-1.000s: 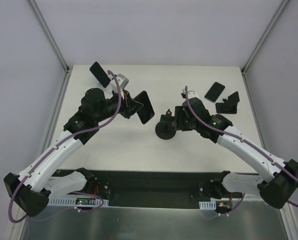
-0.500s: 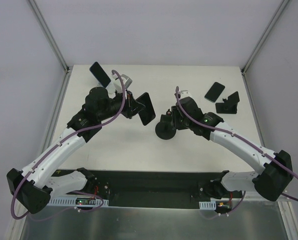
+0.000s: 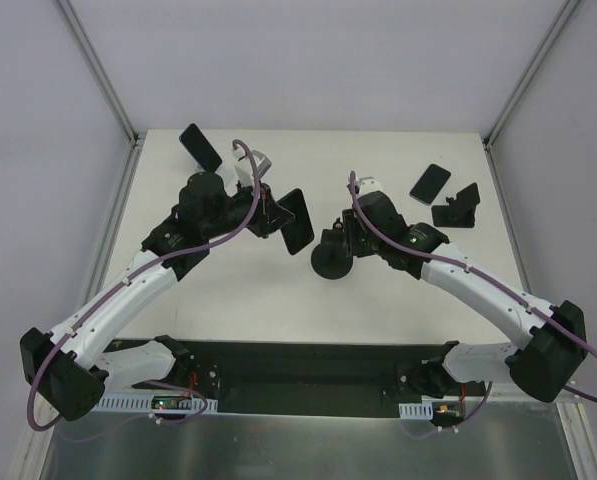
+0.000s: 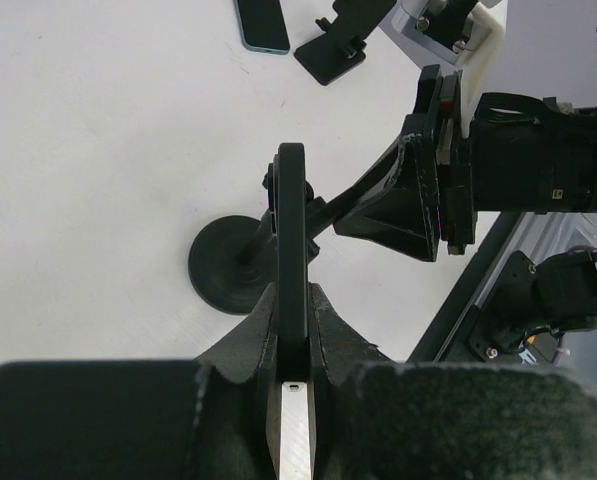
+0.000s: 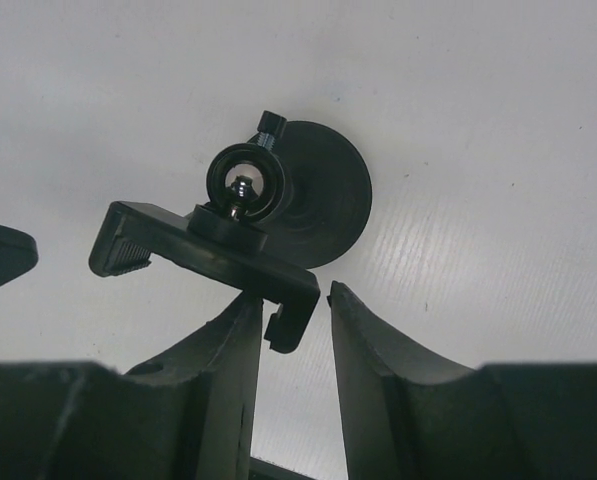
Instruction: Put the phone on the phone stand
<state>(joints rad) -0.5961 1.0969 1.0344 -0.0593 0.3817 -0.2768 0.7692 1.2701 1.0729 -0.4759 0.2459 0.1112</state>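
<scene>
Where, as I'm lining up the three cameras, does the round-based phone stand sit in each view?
Top external: the phone stand is at table centre, just right of the held phone.
Left wrist: phone stand centre-left, beyond the edge-on phone.
Right wrist: phone stand at centre, round base above, clamp bracket below.
Shared landmark: the right pincer at the stand's clamp, visible in all three.

Black phone (image 3: 295, 221), black phone stand (image 3: 330, 262), plain white table (image 3: 278, 290).

A spare phone (image 3: 430, 182) lies just beside a black stand (image 3: 457, 208) on the white table (image 3: 278, 290).
</scene>
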